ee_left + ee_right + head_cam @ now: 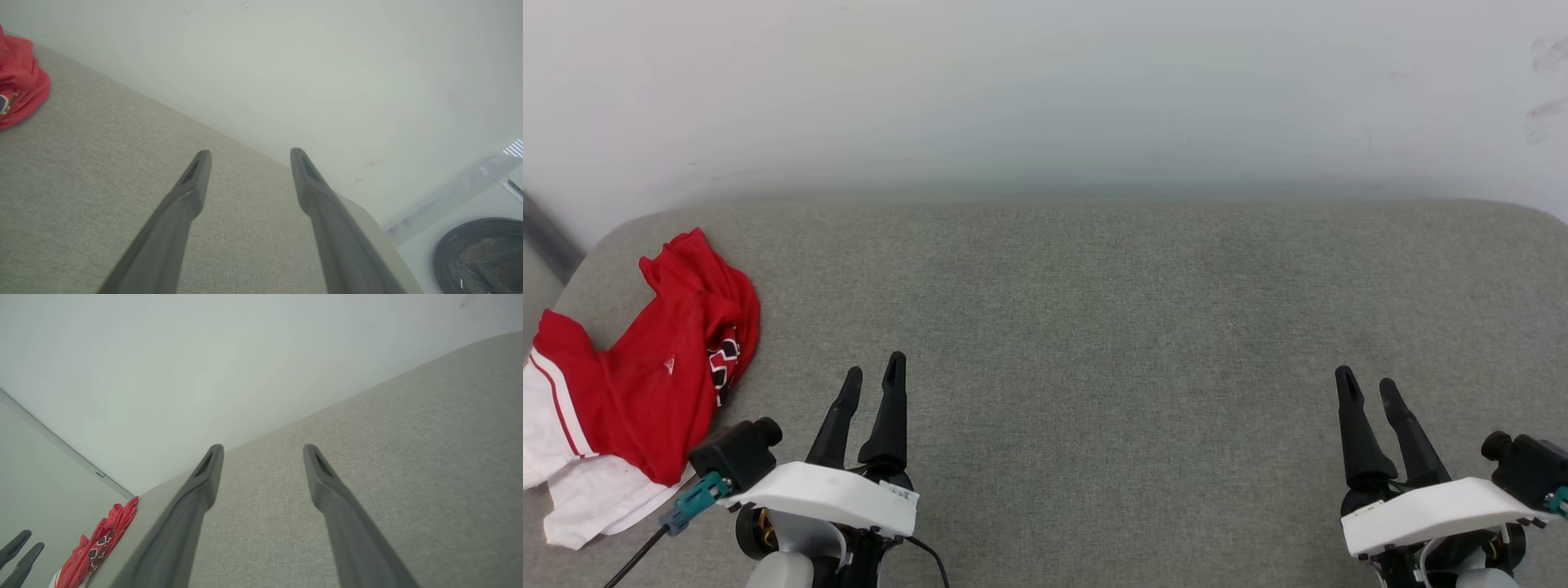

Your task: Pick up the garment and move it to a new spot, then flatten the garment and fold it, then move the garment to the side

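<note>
The garment (pixel 645 376), a red jersey with white sleeves and striped trim, lies crumpled at the left end of the grey padded surface (pixel 1094 327). A patch of black lettering shows in its folds. My left gripper (pixel 872 377) stands open just right of it, apart from the cloth, fingers empty. My right gripper (pixel 1367 385) is open near the lower right, far from the garment. The left wrist view catches a red edge of the garment (pixel 20 81) at its upper left. In the right wrist view the garment (pixel 98 547) sits at the lower left, beside the left gripper's fingertips (pixel 18 549).
A pale wall (pixel 1045 90) rises behind the surface. The surface's rounded left corner (pixel 613 237) and right corner (pixel 1535 212) mark its ends. A white appliance with a dark round door (pixel 482 253) stands beyond the surface's edge in the left wrist view.
</note>
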Robot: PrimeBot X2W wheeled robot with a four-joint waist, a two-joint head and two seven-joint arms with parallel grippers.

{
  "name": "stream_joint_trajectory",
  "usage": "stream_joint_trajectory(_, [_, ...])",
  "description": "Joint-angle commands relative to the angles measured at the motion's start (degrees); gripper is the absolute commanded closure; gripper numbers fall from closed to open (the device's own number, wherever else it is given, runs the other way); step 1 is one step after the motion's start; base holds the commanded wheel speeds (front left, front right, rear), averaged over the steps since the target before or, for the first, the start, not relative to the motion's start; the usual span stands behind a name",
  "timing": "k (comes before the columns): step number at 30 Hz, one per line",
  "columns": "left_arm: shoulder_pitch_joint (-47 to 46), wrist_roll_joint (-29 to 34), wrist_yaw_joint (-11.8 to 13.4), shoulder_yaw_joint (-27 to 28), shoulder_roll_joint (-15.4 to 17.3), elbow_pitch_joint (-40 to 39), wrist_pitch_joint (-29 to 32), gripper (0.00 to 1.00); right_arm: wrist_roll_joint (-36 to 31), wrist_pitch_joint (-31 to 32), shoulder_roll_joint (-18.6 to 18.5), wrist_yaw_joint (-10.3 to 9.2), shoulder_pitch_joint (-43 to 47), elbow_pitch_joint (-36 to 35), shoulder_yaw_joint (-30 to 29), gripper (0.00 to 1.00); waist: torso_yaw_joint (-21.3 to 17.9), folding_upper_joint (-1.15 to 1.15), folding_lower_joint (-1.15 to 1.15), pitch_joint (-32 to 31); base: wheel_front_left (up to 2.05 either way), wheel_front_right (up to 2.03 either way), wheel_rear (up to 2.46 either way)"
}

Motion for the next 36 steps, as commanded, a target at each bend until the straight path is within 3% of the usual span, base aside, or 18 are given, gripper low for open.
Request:
stream_joint_trajectory(1, [-1.4,1.5,0.0,-0.1,0.3,-0.4,-0.5,0.0,-1.7,-0.5,0.0,0.08,-0.5,-0.5,0.1,0.0,0.0,0.0,0.0,0.0,0.0,0.0,0.0])
stream_joint_trajectory(23, [-2.2,19.6,0.5,-0.5,0.8,3.0,-3.7,0.0,-18.2,-0.5,0.1,0.1,-0.3,-1.1,-0.4,0.0,0.7,0.0,0.0,-0.1,0.0,0.0,0.0])
stream_joint_trajectory(36, [-2.6,27.0,1.4,-1.0,0.8,4.4,-5.3,0.0,-25.5,0.2,0.1,0.12,0.1,-2.5,-0.3,0.0,1.1,0.0,0.0,-0.2,0.0,0.0,0.0])
